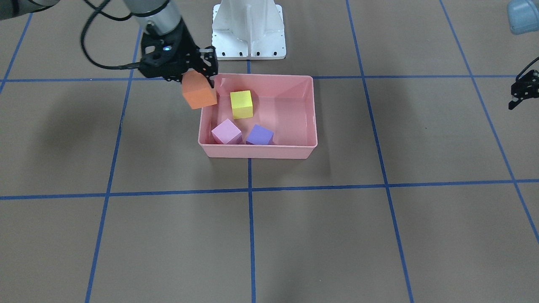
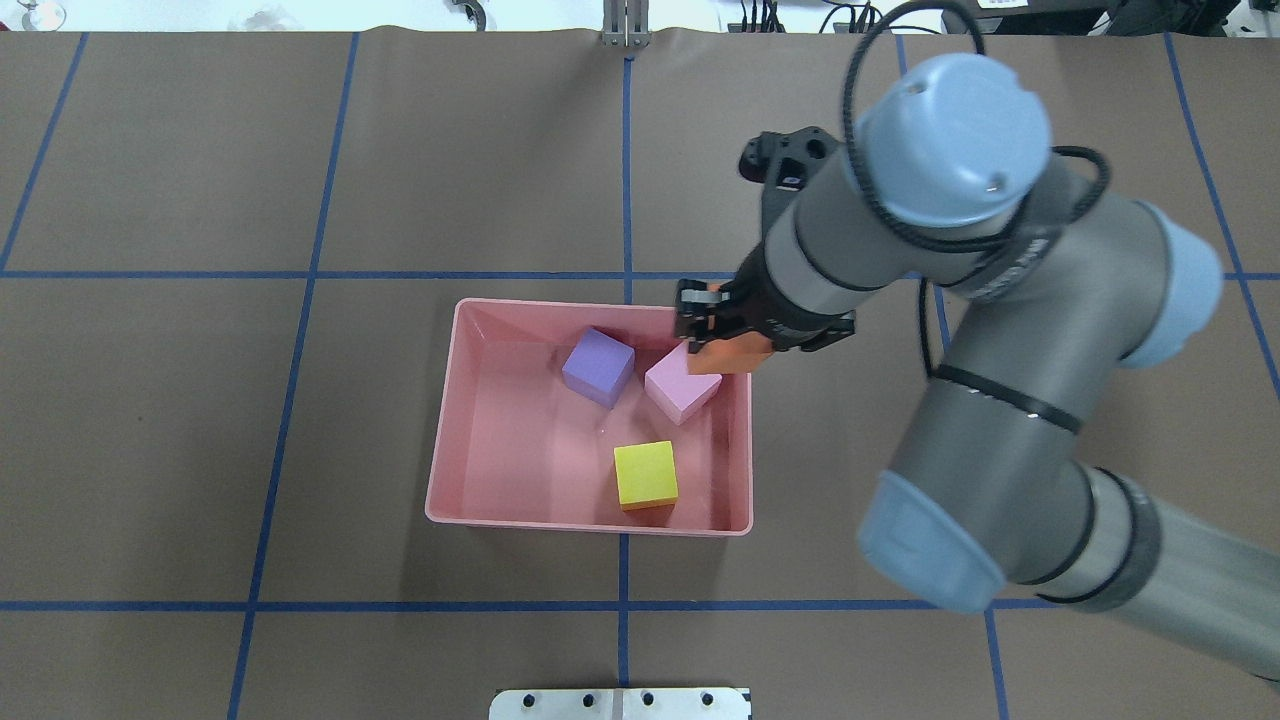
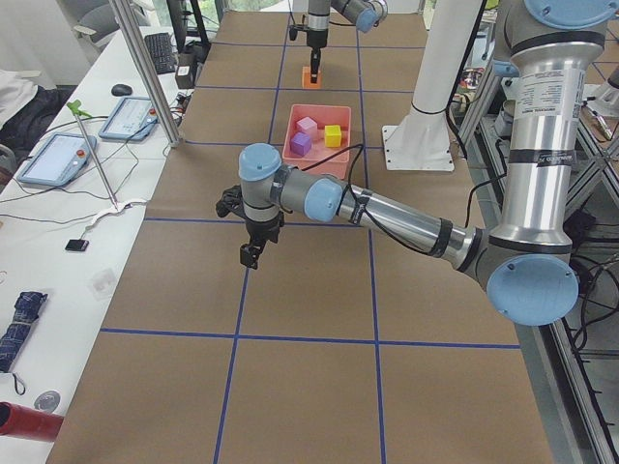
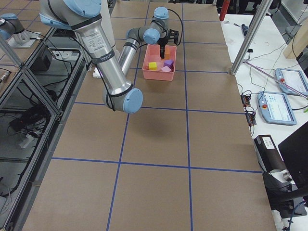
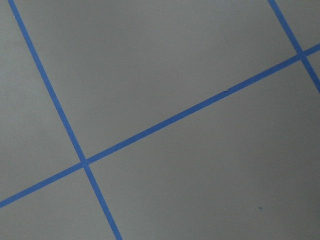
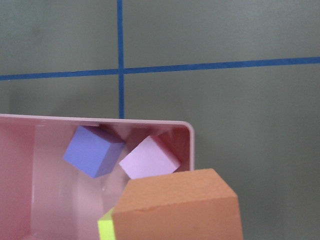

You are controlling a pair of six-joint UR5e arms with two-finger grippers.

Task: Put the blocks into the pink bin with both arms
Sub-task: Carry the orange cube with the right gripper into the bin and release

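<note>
My right gripper is shut on the orange block and holds it tilted above a corner rim of the pink bin. The yellow block, lilac block and purple block lie inside the bin. The right wrist view shows the orange block close up over the bin's corner. My left gripper hangs over bare table far from the bin; I cannot tell whether it is open.
The white pedestal base stands just behind the bin on the robot's side. Brown table with blue tape grid lines surrounds the bin. The left wrist view shows only table and tape lines.
</note>
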